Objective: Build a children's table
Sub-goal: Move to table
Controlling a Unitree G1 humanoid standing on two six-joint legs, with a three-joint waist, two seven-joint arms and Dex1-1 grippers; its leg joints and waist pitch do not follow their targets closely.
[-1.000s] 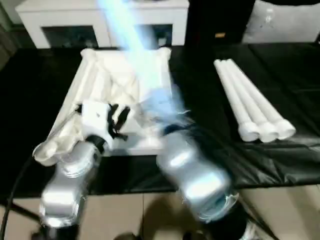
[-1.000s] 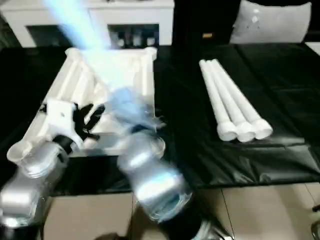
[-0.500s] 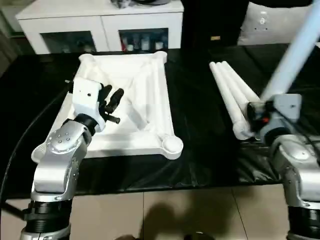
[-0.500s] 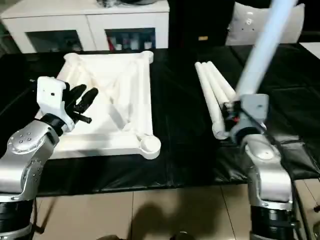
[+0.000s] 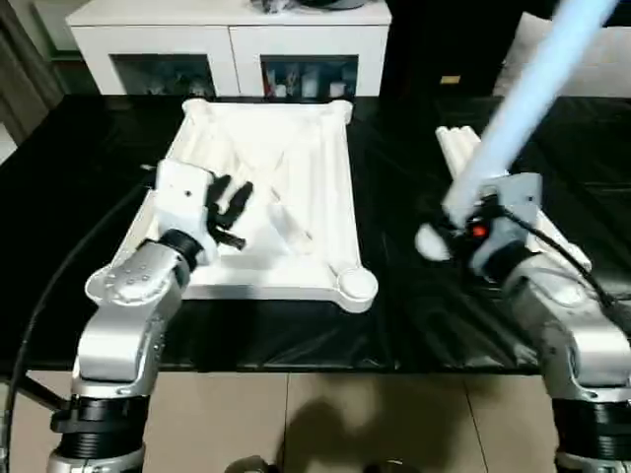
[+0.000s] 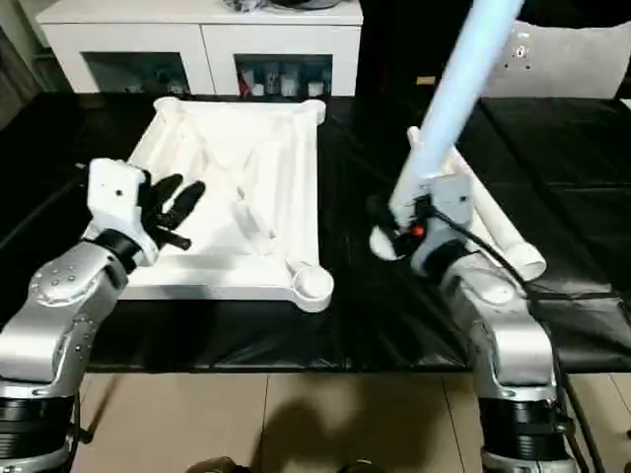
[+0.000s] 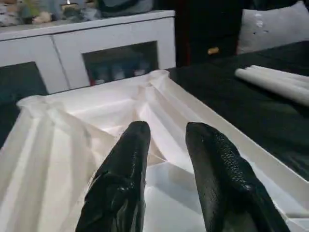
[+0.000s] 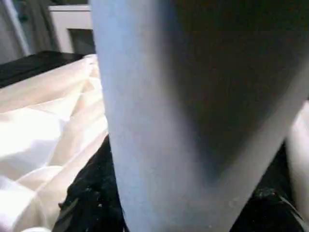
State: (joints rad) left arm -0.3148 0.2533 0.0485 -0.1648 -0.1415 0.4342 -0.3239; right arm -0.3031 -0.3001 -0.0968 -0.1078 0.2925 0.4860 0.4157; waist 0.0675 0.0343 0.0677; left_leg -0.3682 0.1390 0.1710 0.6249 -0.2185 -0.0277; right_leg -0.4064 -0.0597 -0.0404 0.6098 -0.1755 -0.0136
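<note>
The table top (image 5: 266, 197) lay ribbed side up, left of frame centre on the black worktop (image 5: 394, 315), sockets exposed for fitting. The right tool (image 5: 471, 225) gripped one leg (image 5: 523, 99) slanting to the upper right, its flared end near the near-right socket (image 5: 355, 286). The left tool (image 7: 166, 145), slightly parted and empty, hovered over the ribs. Spare legs (image 6: 503, 236) lay behind the right arm, bare worktop between.

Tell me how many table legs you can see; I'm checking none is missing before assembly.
3, perhaps 4: one leg is held upright in the right gripper; at least two more legs lie side by side on the black table behind it, the arm possibly hiding another.
</note>
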